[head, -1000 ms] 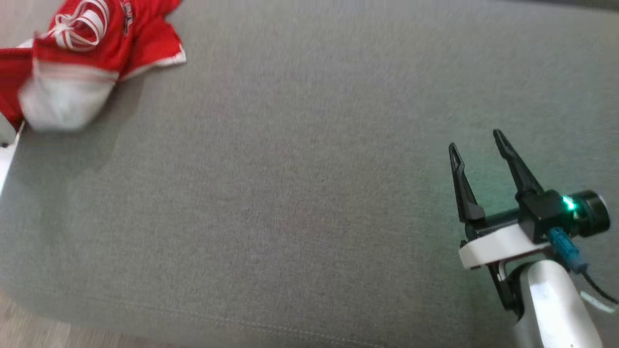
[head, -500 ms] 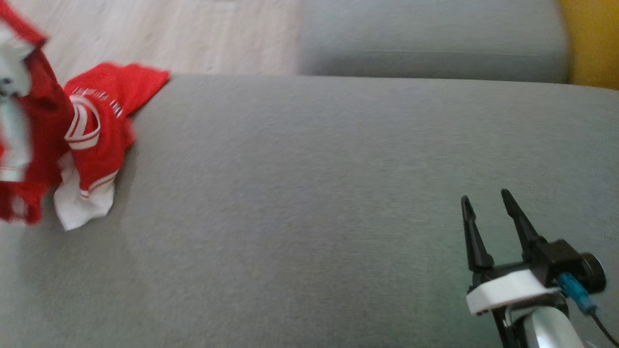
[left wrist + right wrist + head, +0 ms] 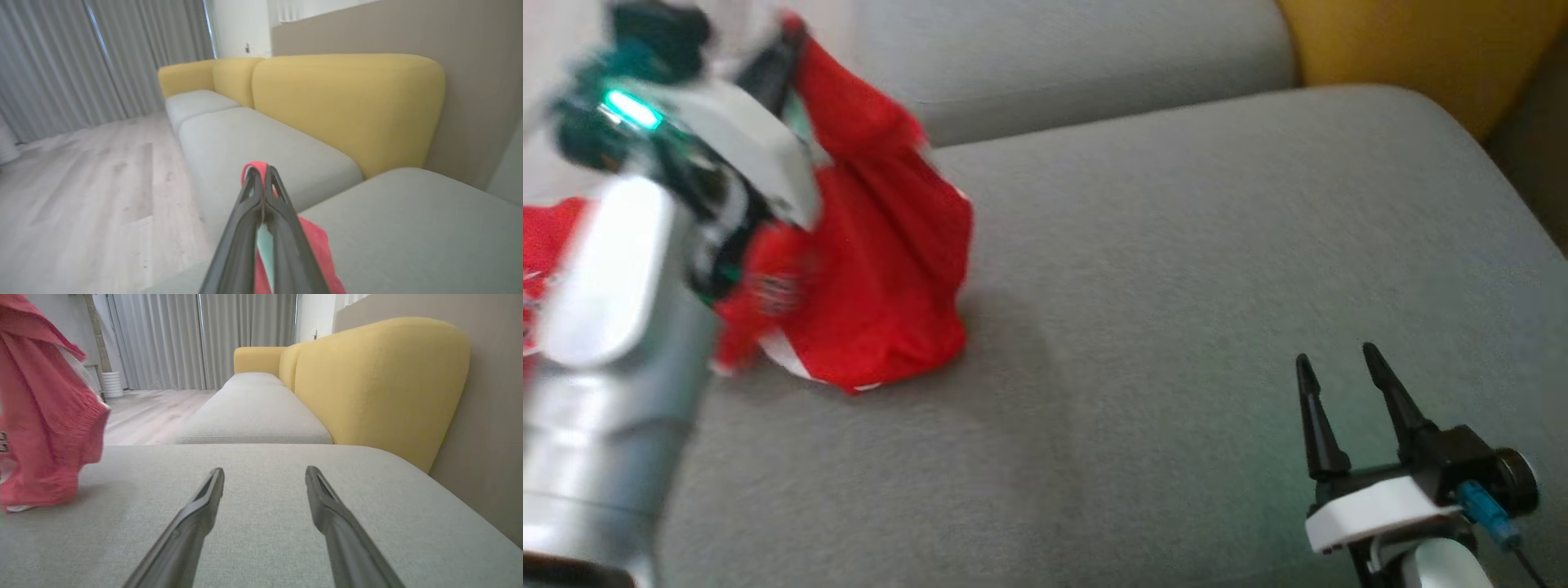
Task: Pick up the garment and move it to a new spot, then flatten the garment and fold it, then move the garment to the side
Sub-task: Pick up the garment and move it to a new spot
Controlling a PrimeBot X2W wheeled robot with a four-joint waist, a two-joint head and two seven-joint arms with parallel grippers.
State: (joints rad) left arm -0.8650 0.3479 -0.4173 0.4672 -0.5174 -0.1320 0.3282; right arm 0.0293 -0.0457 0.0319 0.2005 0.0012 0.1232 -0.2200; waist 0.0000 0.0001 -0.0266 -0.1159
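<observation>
Two grippers over a grey sofa seat (image 3: 1176,269). Far left: left gripper (image 3: 261,175), raised, fingers clamped tight on a red garment (image 3: 882,269), cloth draped down from the tips, lower folds bunched on the seat's left half. Near right: right gripper (image 3: 1335,356), fingers spread apart, empty, low over the seat, well apart from the garment. Far right: yellow backrest (image 3: 1405,41).

Our left gripper (image 3: 262,173) is raised, jaws pinched tight on the garment (image 3: 316,249); our pale left forearm (image 3: 605,343) slants up. Our right gripper (image 3: 1335,356) sits low, fingers spread apart.
</observation>
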